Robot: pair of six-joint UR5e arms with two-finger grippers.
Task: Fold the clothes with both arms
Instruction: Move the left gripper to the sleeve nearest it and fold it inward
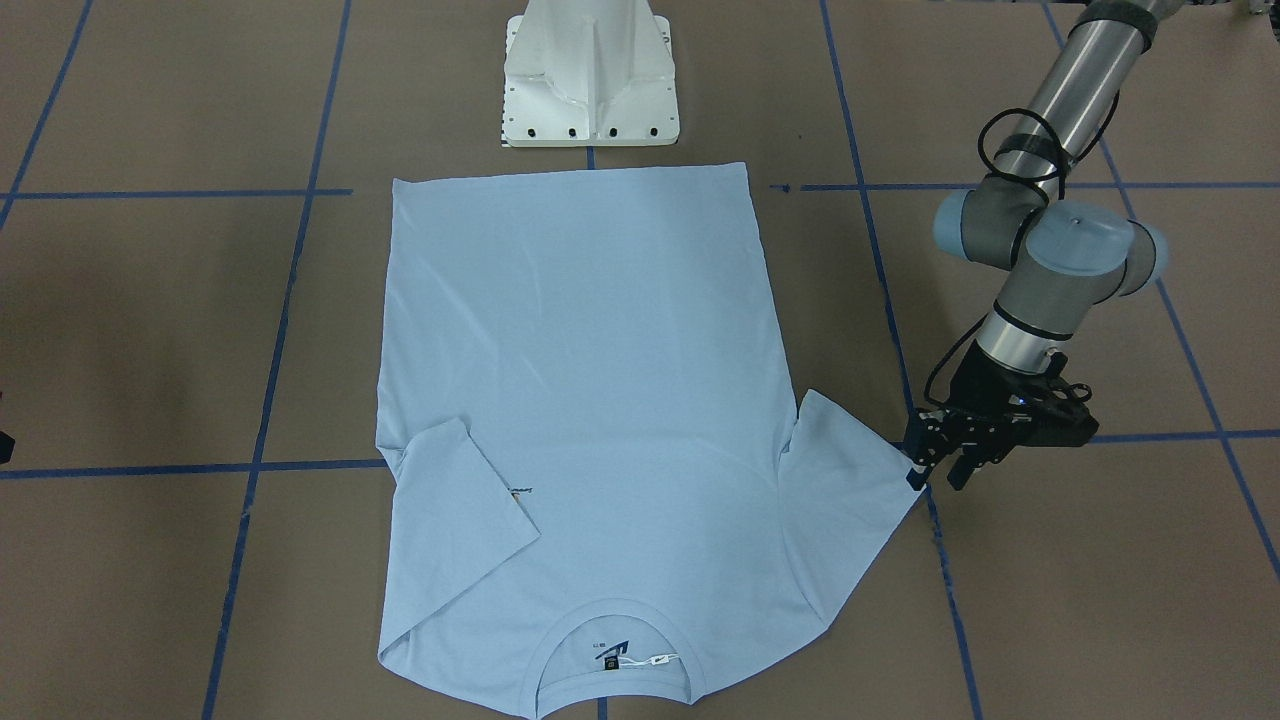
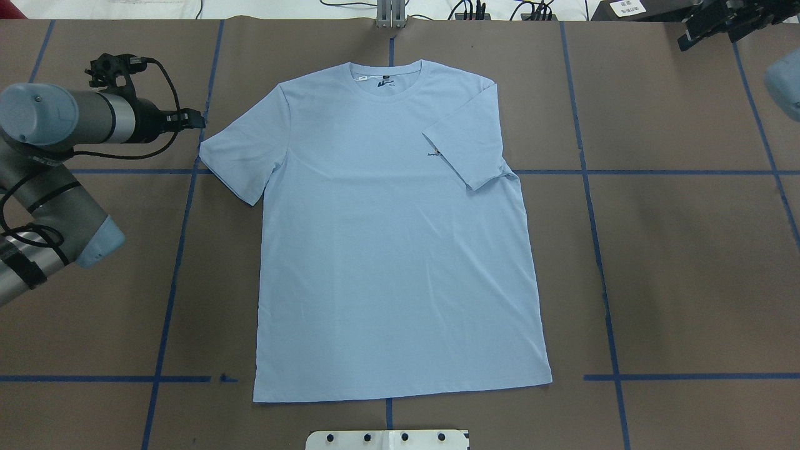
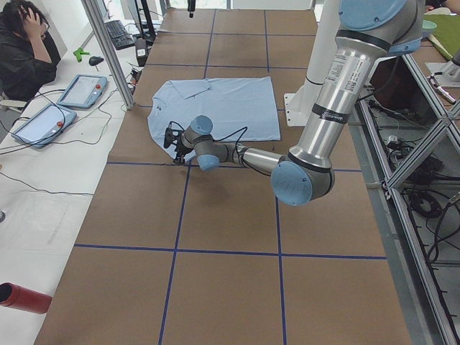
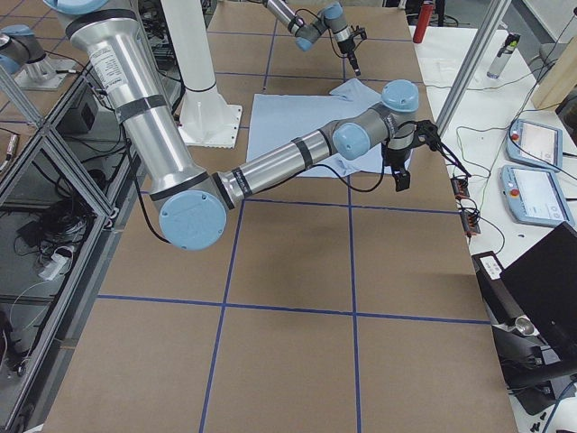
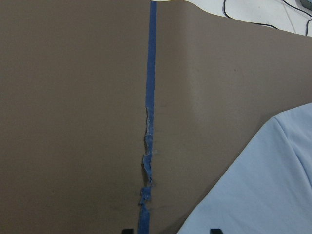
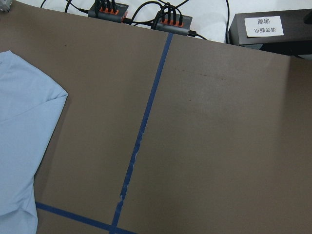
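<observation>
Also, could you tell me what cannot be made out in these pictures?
Chest print: overhead view, the folded-in sleeve covers most of it; the rest is too small.
Neck label: front-facing view, lettering too small to read.
Right hand: overhead view, small and dark at the top edge; open or shut is unclear.
Left hand: front-facing view, open at the other sleeve; contact cannot be judged.

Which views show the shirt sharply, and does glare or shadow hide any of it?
Overhead exterior: even light, T-shirt sharp, no glare. Front-facing: sharp too, soft shadow on the table at the view's left. Wrist views: focused, only a T-shirt edge shows. Side views: T-shirt small, far.
</observation>
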